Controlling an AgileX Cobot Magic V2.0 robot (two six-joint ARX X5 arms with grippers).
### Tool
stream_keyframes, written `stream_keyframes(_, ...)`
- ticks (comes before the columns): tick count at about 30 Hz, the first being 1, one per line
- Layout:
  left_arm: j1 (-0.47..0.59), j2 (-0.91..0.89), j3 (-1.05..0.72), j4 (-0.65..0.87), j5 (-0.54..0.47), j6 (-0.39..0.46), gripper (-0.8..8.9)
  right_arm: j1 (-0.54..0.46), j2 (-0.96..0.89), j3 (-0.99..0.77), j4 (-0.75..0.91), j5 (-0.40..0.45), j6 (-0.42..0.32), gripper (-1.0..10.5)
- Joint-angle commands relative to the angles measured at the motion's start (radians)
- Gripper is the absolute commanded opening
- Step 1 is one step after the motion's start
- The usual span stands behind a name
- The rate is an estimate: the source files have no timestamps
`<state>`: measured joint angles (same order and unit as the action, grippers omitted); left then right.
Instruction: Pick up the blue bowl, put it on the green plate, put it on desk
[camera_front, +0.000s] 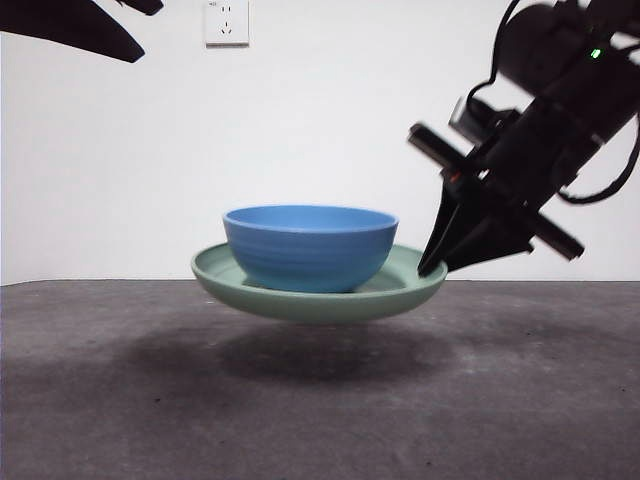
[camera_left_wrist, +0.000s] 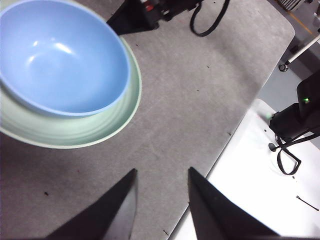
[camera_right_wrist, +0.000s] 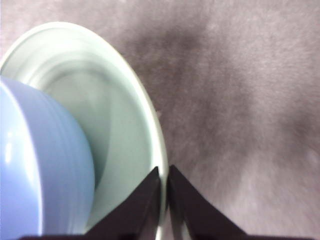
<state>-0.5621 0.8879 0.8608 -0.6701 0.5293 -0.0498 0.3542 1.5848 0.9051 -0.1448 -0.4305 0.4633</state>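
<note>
The blue bowl is being carried inside the green plate, and the pair is being held clear of the desk, a soft shadow lying beneath it. The plate's rim is being pinched by the right gripper, whose jaws are closed to a thin slit on the edge in the right wrist view, with the bowl sitting just beyond that grip, toward the plate's middle. The bowl-onto-plate step is judged done; the step in hand is the setting of the stack on the desk. A slow, level descent is called for next, since the load is being held by one edge only and the bowl could slide. The left gripper is being kept well apart, jaws parted and empty.
</note>
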Motion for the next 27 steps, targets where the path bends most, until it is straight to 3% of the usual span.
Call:
stream_keyframes(1, -0.006, 0.005, 0.006, 0.005, 0.006, 0.011, 1.64, 0.011, 0.045, 0.023, 0.043, -0.002, 0.042, 0.1)
stream_keyframes(11, -0.006, 0.005, 0.006, 0.004, 0.006, 0.008, 1.64, 0.017, 0.169, 0.085, 0.042, 0.008, 0.042, 0.1)
stream_keyframes(23, -0.006, 0.005, 0.006, 0.004, 0.006, 0.007, 1.64, 0.017, 0.189, 0.090, 0.019, 0.013, 0.026, 0.2)
stream_keyframes(27, -0.006, 0.005, 0.006, 0.004, 0.006, 0.007, 1.64, 0.018, 0.189, 0.090, 0.014, 0.013, 0.026, 0.9)
